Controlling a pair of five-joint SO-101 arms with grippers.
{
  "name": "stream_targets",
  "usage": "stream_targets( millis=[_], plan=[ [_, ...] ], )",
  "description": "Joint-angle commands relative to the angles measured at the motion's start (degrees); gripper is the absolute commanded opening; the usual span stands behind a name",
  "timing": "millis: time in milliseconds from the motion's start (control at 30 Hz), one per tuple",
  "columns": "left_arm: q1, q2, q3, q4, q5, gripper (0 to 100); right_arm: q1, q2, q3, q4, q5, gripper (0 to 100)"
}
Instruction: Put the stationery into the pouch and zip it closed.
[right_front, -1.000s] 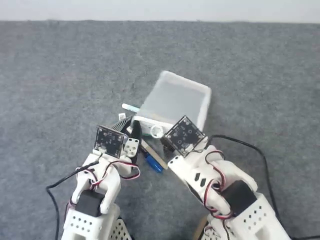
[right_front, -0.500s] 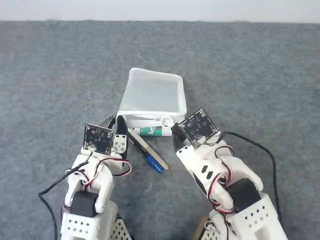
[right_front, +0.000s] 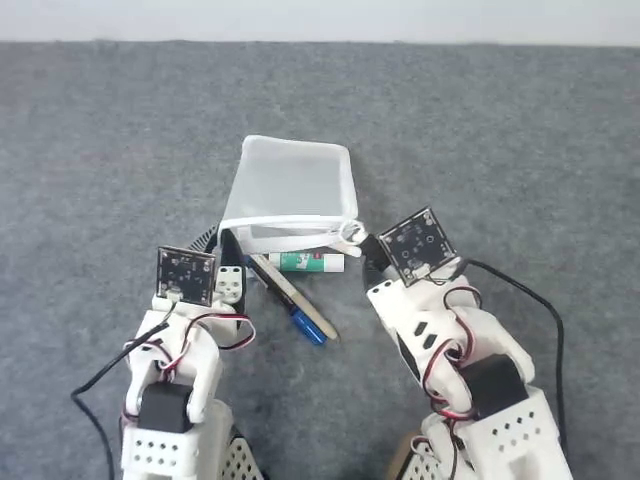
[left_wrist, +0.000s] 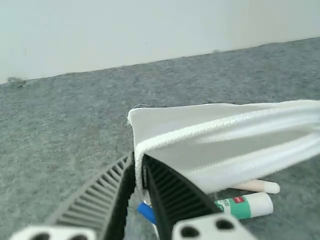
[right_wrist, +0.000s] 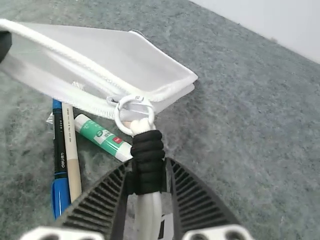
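Left end effector (left_wrist: 138, 172) pinches pouch (left_wrist: 210, 145); right end effector (right_wrist: 147, 169) pinches zipper cord (right_wrist: 147, 149).

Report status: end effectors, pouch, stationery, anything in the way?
Left end effector shut on pouch corner. Right end effector shut on pull cord. Glue stick, blue pen, tan stick on carpet, outside pouch. No obstruction seen.

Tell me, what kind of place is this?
Probably a robot practice workbench or lab. Two small white robot arms sit on a plain grey mat before a blank white wall, with a pouch and a glue stick set out.
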Motion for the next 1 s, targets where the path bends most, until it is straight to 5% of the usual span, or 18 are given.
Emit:
stream_targets(
  millis=[0,267,533,767,967],
  plan=[
    [-0.97,-0.88,-3.74,0.18,-0.53,1,1.71,-0.92,-1.05,-1.54,-0.18,0.6],
    [-0.53,-0.88,-3.65,0.26,-0.7,2,1.19,-0.92,-1.05,-1.27,-0.18,0.6],
    [-1.05,-0.88,-3.03,0.79,6.15,23,-3.38,-1.01,-3.08,0.57,0.26,0.6],
    [-0.97,-0.79,-2.68,0.7,6.33,24,-3.65,-8.31,-3.25,3.3,0.44,0.6],
    [-0.53,-0.79,-1.89,0.62,3.87,24,-11.74,-22.73,-3.16,11.74,5.45,0.6]
  ],
)
